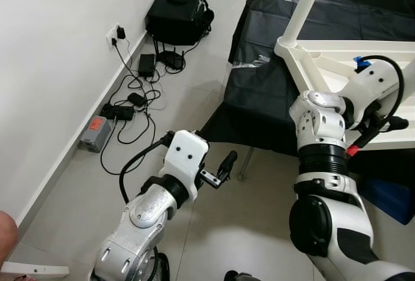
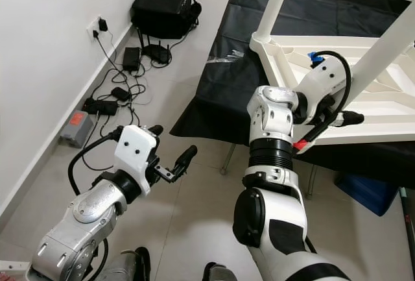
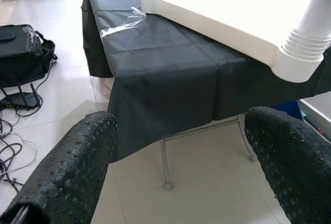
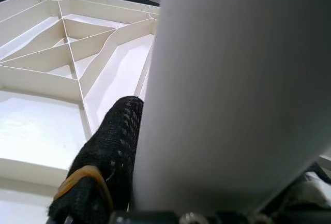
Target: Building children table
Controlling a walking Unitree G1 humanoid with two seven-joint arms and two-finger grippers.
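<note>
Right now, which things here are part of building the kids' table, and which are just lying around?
Part of the job:
- white tabletop, lying upside down on the black-covered table
- white leg, held in the right gripper
- fitted leg
- left gripper, open, idle

Lying about:
- black bag
- chargers and cables
- blue box

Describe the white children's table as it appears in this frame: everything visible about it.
The white children's table looks like moulded plastic and lies upside down on a black cloth-covered surface, its ribbed underside facing up. Round white legs stand up from its corners: one at the far corner, and a near one that the right gripper is closed around. A near corner socket is ridged. The left gripper is open over the floor, away from the table.
</note>
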